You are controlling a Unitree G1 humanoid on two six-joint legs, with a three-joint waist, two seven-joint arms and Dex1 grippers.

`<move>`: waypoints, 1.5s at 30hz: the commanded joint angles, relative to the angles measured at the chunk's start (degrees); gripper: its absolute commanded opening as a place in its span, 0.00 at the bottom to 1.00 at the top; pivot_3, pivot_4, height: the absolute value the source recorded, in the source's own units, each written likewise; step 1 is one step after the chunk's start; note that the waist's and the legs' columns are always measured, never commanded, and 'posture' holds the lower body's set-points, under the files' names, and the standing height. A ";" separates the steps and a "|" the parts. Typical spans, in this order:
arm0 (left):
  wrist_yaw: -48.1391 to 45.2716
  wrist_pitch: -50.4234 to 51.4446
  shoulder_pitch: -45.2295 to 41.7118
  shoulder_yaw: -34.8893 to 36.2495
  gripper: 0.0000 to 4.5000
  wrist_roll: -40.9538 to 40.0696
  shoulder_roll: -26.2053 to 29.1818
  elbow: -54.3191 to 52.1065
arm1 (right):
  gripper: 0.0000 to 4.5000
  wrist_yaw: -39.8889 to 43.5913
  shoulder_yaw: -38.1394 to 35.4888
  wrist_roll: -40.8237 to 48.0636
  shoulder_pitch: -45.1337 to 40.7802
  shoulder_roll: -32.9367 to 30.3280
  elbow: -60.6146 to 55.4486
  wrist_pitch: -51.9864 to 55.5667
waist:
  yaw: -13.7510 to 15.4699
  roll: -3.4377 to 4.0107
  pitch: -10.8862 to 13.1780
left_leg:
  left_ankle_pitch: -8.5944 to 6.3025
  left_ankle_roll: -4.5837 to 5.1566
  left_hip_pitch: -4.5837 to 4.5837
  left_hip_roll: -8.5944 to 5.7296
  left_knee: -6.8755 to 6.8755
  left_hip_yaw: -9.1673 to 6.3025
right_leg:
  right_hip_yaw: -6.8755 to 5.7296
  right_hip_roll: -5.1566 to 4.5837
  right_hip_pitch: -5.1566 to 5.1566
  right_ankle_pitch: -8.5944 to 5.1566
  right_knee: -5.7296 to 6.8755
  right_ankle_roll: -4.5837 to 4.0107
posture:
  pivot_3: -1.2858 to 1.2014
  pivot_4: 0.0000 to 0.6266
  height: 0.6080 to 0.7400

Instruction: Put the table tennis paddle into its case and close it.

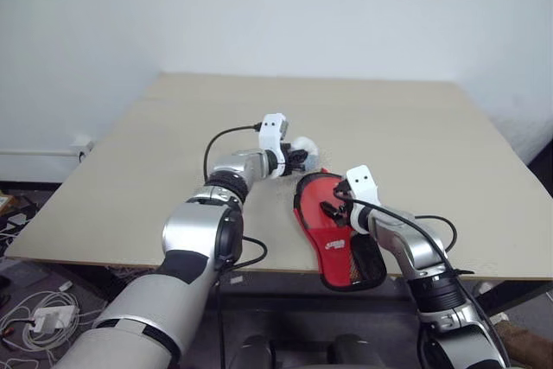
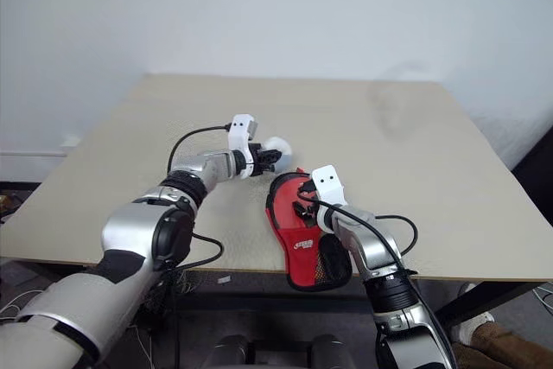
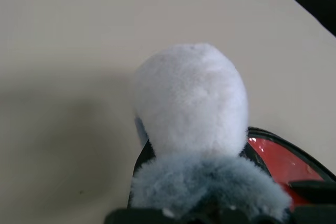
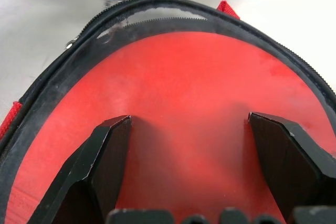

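Note:
The red case (image 1: 321,232) with its black zipper rim lies flat near the table's front edge, its black mesh pocket (image 1: 367,267) toward me. At its far rounded end the two zipper rows (image 4: 152,14) stand apart. My right gripper (image 4: 189,150) is open just over the case's red face, one black finger (image 4: 113,156) on each side. At the case's far end, my left gripper (image 1: 301,160) is shut on a fluffy grey-white lump (image 3: 191,98). The paddle is hidden.
The beige table (image 1: 415,127) stretches wide beyond and beside the case, against a white wall. The case's near end reaches the table's front edge (image 1: 285,272). Cables and a white adapter (image 1: 47,317) lie on the floor at the left.

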 commanded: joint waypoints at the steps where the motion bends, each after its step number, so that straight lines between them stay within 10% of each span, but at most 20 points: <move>1: 4.98 -4.82 -4.61 0.80 0.07 0.95 -2.81 -2.23 | 0.86 -0.36 3.29 -1.43 4.49 -0.03 4.60 5.18 | 0.01 0.00 0.00 | 0.00 0.00 0.00 0.00 0.00 0.00 | 0.00 0.00 0.00 0.00 0.00 0.00 | 0.52 0.00 1.00; 11: 13.24 -11.46 -4.57 -0.48 0.07 5.53 -9.62 -1.82 | 0.86 -2.14 1.88 -2.57 6.02 0.34 3.04 3.09 | 0.05 0.01 0.00 | -0.01 -0.01 0.05 -0.02 -0.04 0.01 | 0.00 -0.01 0.04 -0.01 -0.06 0.00 | 0.52 0.00 1.00; 25: -1.76 -23.38 0.93 -13.00 0.07 17.45 -12.26 -2.24 | 0.86 -6.45 -2.22 -3.40 4.19 0.48 5.14 -1.46 | 1.42 0.05 0.02 | 0.04 -0.08 0.02 -0.13 -0.05 0.04 | 0.01 -0.09 -0.10 -0.02 -0.09 -0.01 | 0.52 0.00 1.00; 36: -10.22 -23.80 3.17 -15.01 0.90 18.26 -8.92 -2.59 | 0.86 -5.33 -2.98 -2.31 3.85 -0.45 2.63 -2.67 | 1.39 0.06 0.02 | 0.04 -0.08 -0.03 -0.16 -0.07 0.03 | 0.02 -0.11 -0.18 -0.02 -0.08 -0.01 | 0.52 0.00 1.00; 45: -26.03 -22.33 3.40 -9.90 0.90 11.22 -5.23 -4.74 | 0.86 5.79 -3.08 2.93 9.28 -10.17 -13.45 2.30 | 1.16 0.08 0.04 | 0.06 -0.07 -0.37 -0.16 -0.20 0.04 | 0.05 -0.10 -0.48 -0.03 -0.07 -0.02 | 0.52 0.00 1.00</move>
